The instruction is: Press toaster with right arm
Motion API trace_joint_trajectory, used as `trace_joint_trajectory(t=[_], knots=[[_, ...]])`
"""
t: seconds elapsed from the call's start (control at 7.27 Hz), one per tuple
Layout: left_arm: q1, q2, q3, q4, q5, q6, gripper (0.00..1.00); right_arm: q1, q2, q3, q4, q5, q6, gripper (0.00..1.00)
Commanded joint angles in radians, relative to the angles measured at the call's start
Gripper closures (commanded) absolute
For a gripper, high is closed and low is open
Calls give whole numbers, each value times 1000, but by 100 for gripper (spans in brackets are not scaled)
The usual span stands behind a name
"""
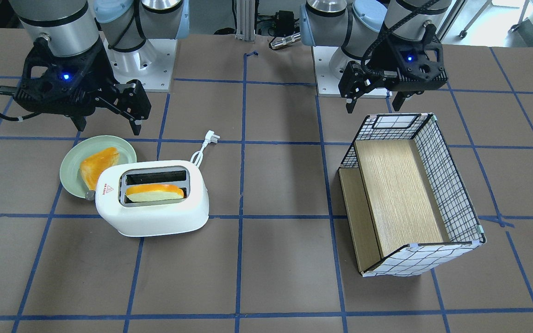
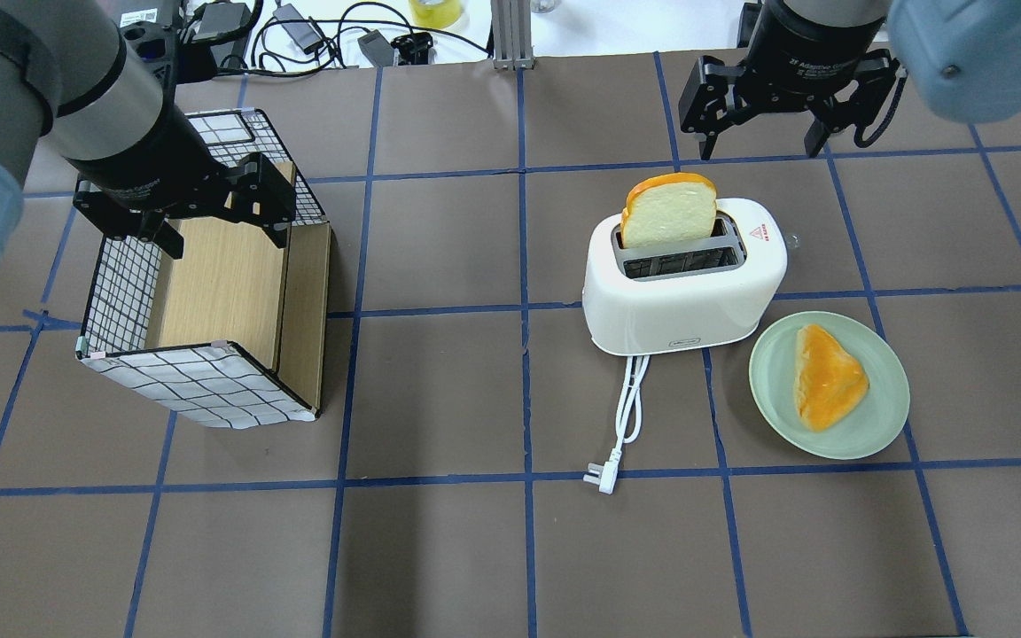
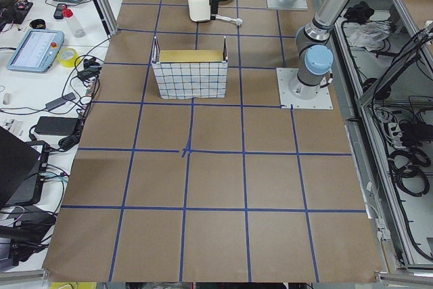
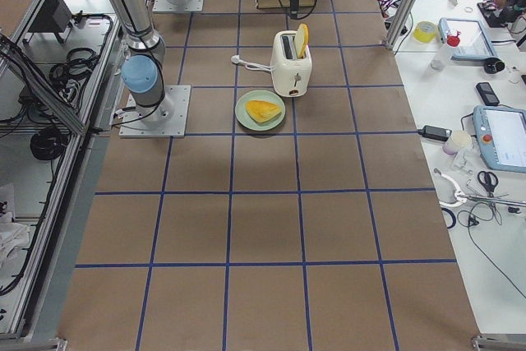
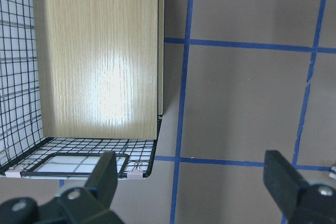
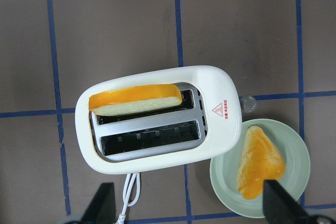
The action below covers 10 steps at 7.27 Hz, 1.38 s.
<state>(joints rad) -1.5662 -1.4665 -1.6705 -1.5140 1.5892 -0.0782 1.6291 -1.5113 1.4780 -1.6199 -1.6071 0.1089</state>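
Note:
The white two-slot toaster stands on the brown table, with a red triangle sticker and a small grey knob at the end nearest the plate. It also shows in the overhead view and the right wrist view. A bread slice stands up out of one slot; the other slot is empty. The cord and plug lie loose on the table. My right gripper is open and empty, hovering well above the toaster without touching it. My left gripper is open and empty above the basket.
A green plate with a triangular toast piece lies right beside the toaster's knob end. A grid-pattern basket with a wooden inside lies tipped on its side on the left half. Blue tape lines mark the table.

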Motion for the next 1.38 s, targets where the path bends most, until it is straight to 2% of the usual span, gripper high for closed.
trace_joint_trajectory(t=[0.0,0.69,0.96,1.1,1.24], knots=[[0,0,0,0,-2,0,0,0,0,-1,0,1,0,0],[0,0,0,0,-2,0,0,0,0,-1,0,1,0,0],[0,0,0,0,0,0,0,0,2,-1,-3,4,0,15],[0,0,0,0,0,0,0,-2,3,-8,-3,12,3,35],[0,0,0,0,0,0,0,-14,5,-15,17,13,5,74]])
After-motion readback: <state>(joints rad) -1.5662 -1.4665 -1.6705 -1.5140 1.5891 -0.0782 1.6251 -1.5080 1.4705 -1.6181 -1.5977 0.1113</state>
